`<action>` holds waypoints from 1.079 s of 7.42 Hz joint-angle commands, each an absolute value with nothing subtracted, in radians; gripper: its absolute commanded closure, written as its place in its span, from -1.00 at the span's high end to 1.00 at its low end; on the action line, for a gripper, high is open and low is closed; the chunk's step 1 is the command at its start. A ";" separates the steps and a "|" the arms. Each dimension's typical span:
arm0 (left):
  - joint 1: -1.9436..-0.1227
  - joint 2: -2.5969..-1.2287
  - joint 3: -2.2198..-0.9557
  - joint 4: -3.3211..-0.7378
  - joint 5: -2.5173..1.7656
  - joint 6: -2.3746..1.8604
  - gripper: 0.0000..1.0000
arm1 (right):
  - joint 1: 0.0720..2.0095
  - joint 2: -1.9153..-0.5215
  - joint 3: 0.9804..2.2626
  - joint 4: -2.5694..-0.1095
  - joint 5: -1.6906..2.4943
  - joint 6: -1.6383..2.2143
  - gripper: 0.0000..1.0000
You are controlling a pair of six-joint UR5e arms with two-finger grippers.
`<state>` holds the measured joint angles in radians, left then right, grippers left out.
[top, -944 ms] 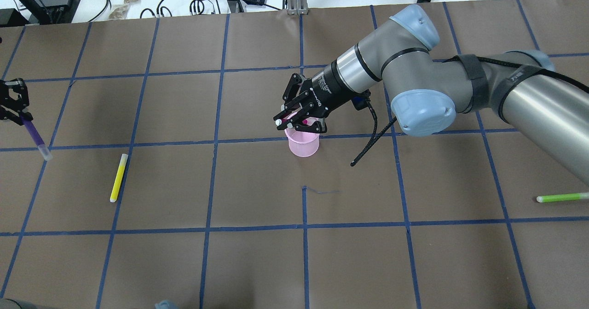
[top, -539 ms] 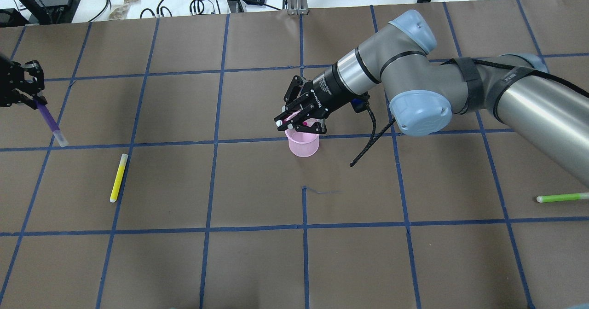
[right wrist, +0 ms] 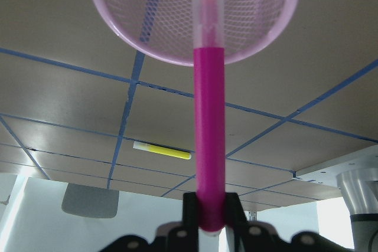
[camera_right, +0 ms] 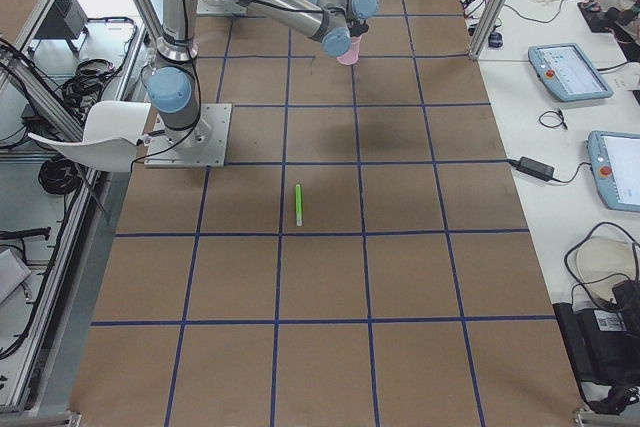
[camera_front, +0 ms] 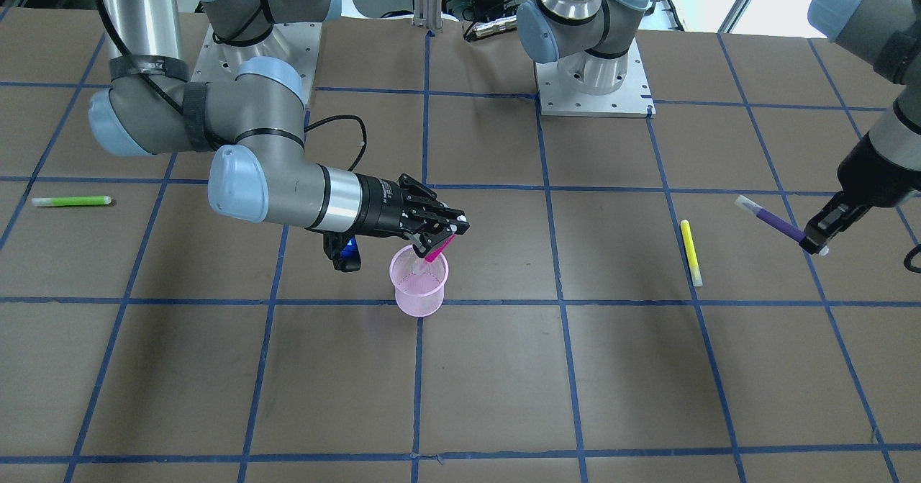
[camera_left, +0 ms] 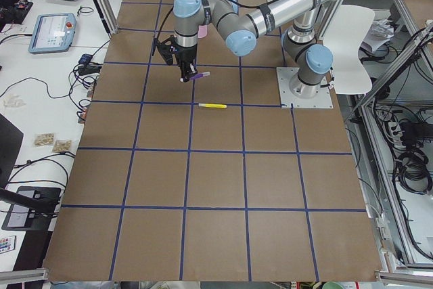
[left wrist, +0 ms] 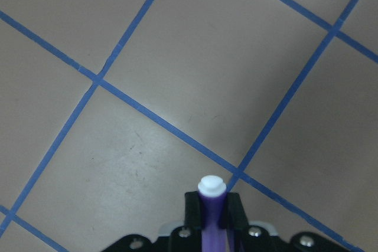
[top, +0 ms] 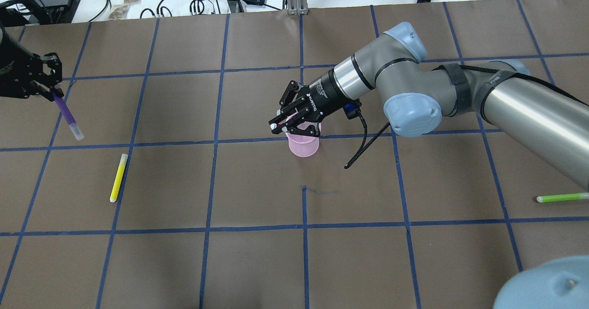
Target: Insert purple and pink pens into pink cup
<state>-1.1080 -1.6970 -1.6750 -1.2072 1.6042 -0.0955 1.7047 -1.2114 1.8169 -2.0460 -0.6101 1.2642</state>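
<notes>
The pink mesh cup (top: 303,144) stands upright near the table's middle; it also shows in the front view (camera_front: 419,281). My right gripper (top: 290,124) is shut on the pink pen (camera_front: 436,247) and holds it tilted, with its clear-capped end over the cup's mouth (right wrist: 118,33). The right wrist view shows the pen (right wrist: 209,134) running from the fingers toward the cup. My left gripper (top: 52,88) is far to the left, above the table, shut on the purple pen (top: 66,114), which hangs tilted with its cap end down. The purple pen also shows in the left wrist view (left wrist: 211,216).
A yellow pen (top: 118,177) lies on the table left of the cup, below my left gripper. A green pen (top: 561,197) lies near the right edge. Cables and small devices (top: 207,0) line the far edge. The arm bases (camera_front: 590,73) stand on the robot's side.
My left gripper has carried the purple pen rightward and away from the robot. My right gripper has shifted slightly left over the cup, still holding the pink pen.
</notes>
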 commanded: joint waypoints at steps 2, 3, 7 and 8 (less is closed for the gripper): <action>-1.121 -1.694 -1.674 -1.192 1.592 -0.094 -1.00 | 1.680 -1.207 1.810 -2.049 -0.633 1.261 0.93; -1.150 -1.694 -1.664 -1.174 1.594 -0.100 -1.00 | 1.625 -1.218 1.792 -2.081 -0.658 1.246 0.94; -1.463 -1.738 -1.673 -1.029 1.592 -0.389 -1.00 | 1.543 -1.281 1.683 -1.987 -1.323 0.612 1.00; -1.533 -1.750 -1.675 -1.028 1.592 -0.438 -1.00 | 1.534 -1.319 1.669 -1.918 -1.448 0.491 1.00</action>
<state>-1.4368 -1.7371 -1.6706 -1.0361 1.5927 -0.3597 1.5490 -1.2798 1.6864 -2.0017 -1.2189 0.7099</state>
